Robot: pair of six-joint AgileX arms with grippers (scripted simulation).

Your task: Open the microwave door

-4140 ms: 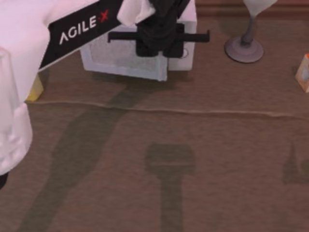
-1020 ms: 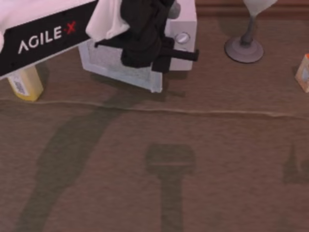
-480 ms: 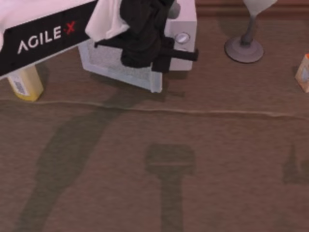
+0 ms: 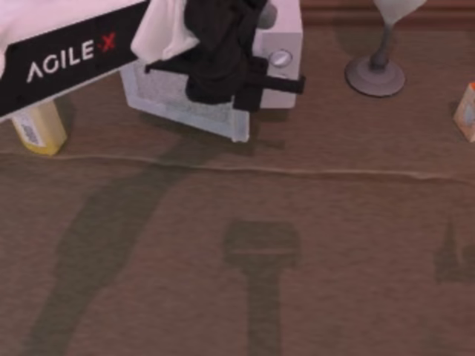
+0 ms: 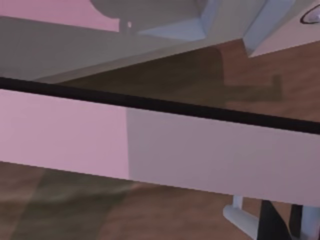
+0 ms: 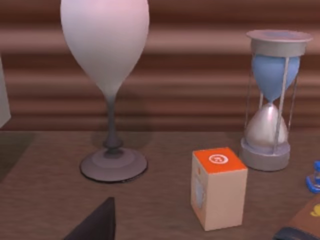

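Start at the left of the top view: a yellow bottle (image 4: 35,127) stands near the table's left edge, just under your left arm (image 4: 70,55), which reaches across toward the microwave (image 4: 286,33) at the back of the table. The microwave door (image 4: 185,111) is already partly open, as far as the pictures show: its free edge (image 4: 240,132) has swung out toward the front while the hinge side at the left stays close to the body, so the panel lies at a slant to the front with the knobs (image 4: 280,58). What is left, in my judgement, is more swing, since the gap looks modest and the door is nowhere near square to the front. Your left gripper (image 4: 245,78) sits over the door's free end, just beside the knob panel, and appears to be at the door's handle edge; you cannot tell from these views whether its fingers are spread or pressed onto the edge, because the black wrist body hides them and the left wrist view shows only the door panel (image 5: 160,150) up close. Further right stand a wine glass (image 4: 376,74) and an orange-topped box (image 4: 467,111), well apart from the microwave. Your right gripper (image 6: 95,225) is parked near those, away from the work, and you cannot tell its finger state.
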